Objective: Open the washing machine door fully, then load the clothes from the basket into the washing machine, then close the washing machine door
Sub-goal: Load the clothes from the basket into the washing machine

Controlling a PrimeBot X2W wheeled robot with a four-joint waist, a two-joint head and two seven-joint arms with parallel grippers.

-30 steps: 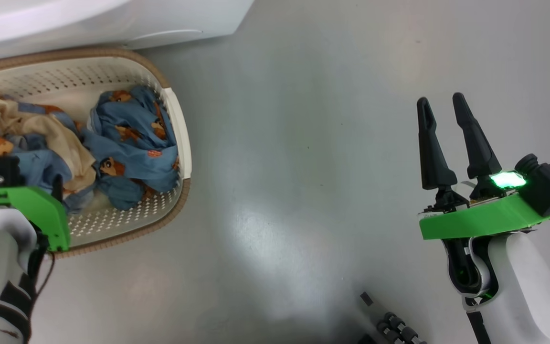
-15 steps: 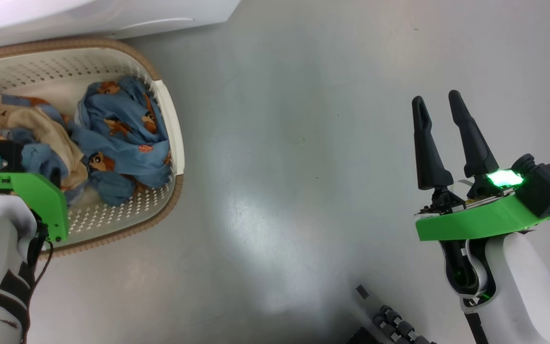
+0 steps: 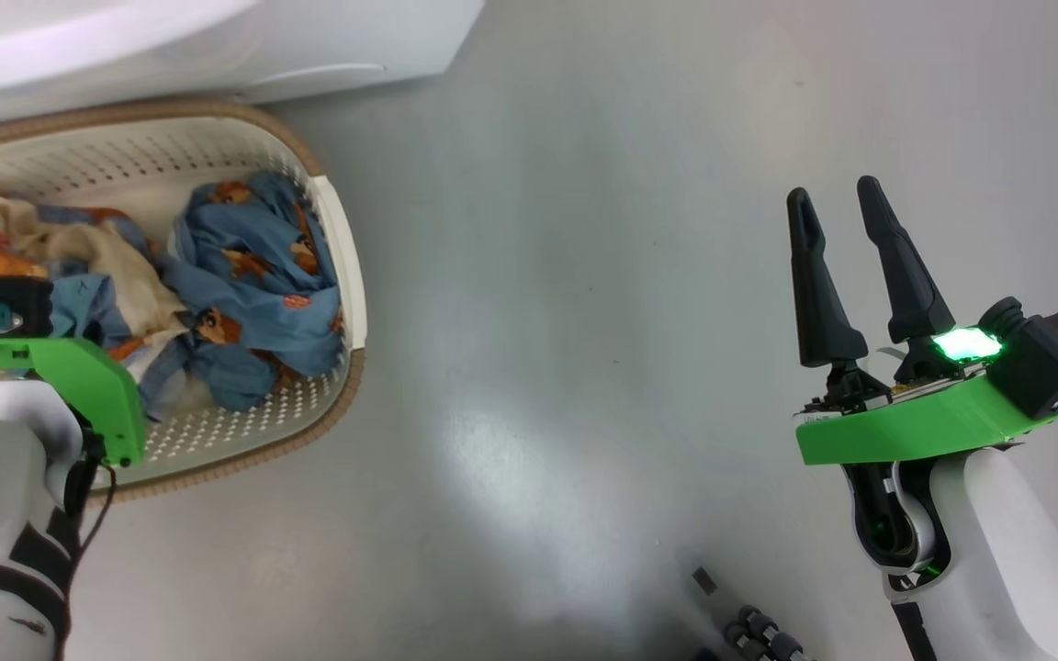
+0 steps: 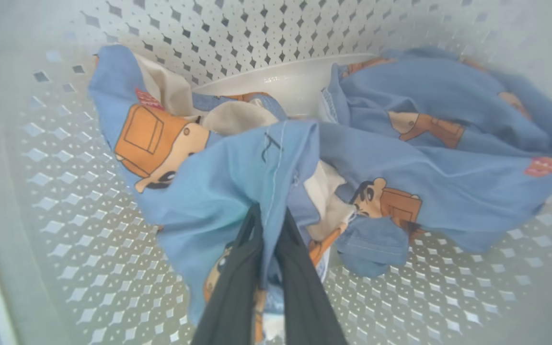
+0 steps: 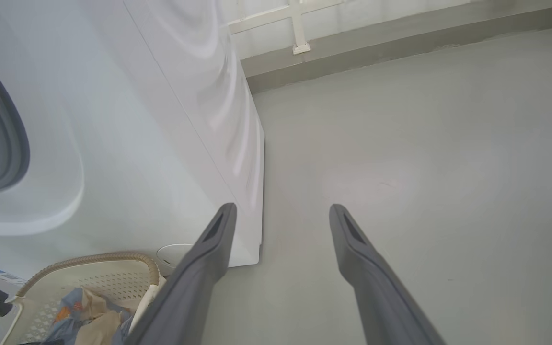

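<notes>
1: Most of the ground is one bare grey floor (image 3: pixel 584 275), smooth, with a soft patch of glare. Room edge?

2: Right wrist view: the floor runs out to a darker skirting strip (image 5: pixel 400 43) under a pale wall. A white frame leg (image 5: pixel 299 24) stands on the strip. On that view's left, the washing machine (image 5: pixel 161 120), a big white box. Its grey gasket (image 5: pixel 19 148) rings the opening.

1: Edges, room to move?

2: Noted the basket (image 3: pixel 345 266) just beside the machine's front; touching or not, cannot tell. Brown rim, white handle facing the open floor. Wide bare floor between it and the right gripper (image 3: pixel 834 188). That one hangs over the floor, well apart from basket and machine, fingers spread, nothing between them.

1: Laundry?

2: All the clothes (image 4: pixel 424 96) I can see are heaped in the basket. Blue cloth, orange figures, cream patches. The left gripper (image 4: pixel 270 215) is down inside the basket, and in the head view its green mount covers the tips. Left wrist view: two dark fingers (image 4: pixel 235 287) pressed nearly together, pinching a fold of blue cloth with a stitched seam. Cloth drapes off both sides of the tips. The heap spreads beyond them and to that view's right, on the perforated bottom. Lifted or resting: cannot tell.
</notes>
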